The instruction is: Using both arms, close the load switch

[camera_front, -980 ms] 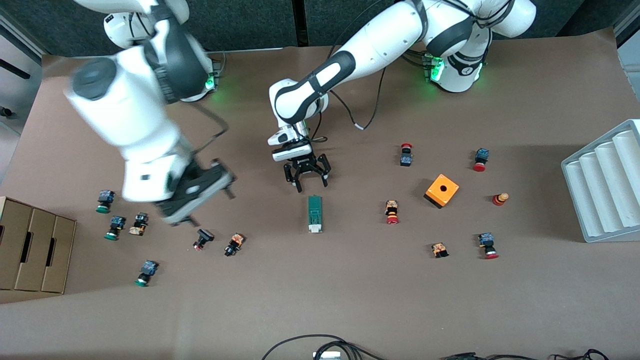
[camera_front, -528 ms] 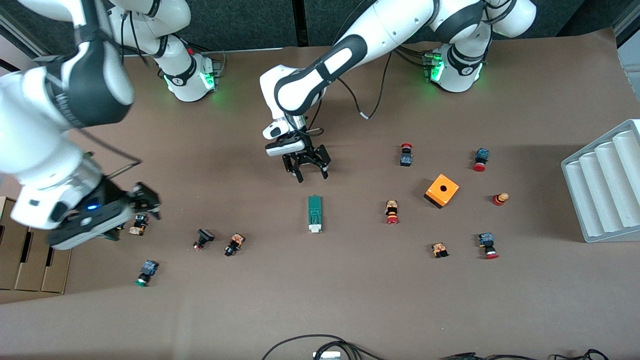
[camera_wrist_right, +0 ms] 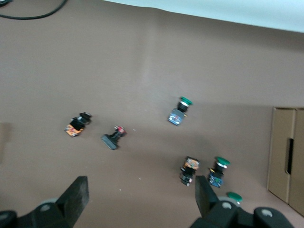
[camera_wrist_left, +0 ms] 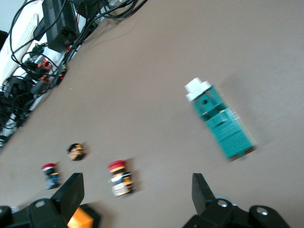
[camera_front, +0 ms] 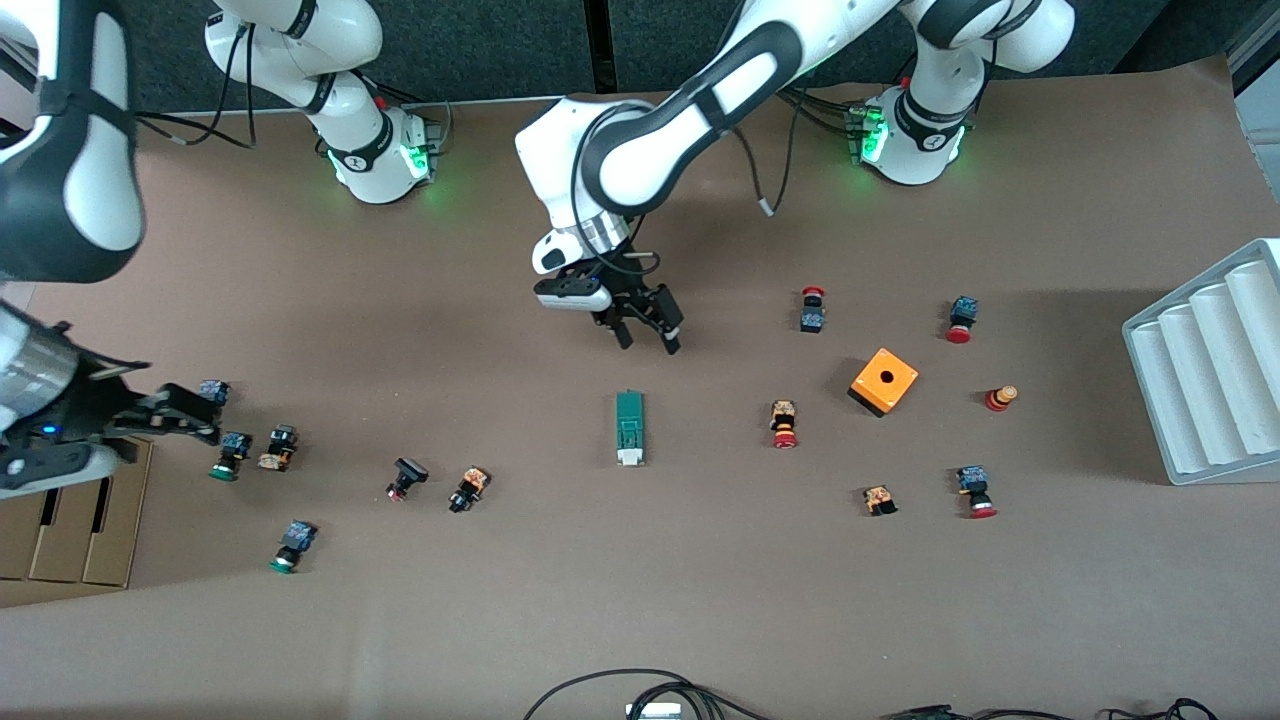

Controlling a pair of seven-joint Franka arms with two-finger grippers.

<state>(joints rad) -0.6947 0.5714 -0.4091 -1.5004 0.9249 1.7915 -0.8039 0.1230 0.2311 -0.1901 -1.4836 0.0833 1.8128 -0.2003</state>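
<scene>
Since a second earlier, your right gripper (camera_front: 185, 420) swung off toward the cardboard box (camera_front: 70, 510); your left gripper (camera_front: 645, 325), released like it, hovered near the untouched load switch (camera_front: 629, 428).

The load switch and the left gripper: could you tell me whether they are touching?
Apart. The front view shows bare table between the open left gripper and the load switch; the left wrist view shows that gap too.
</scene>
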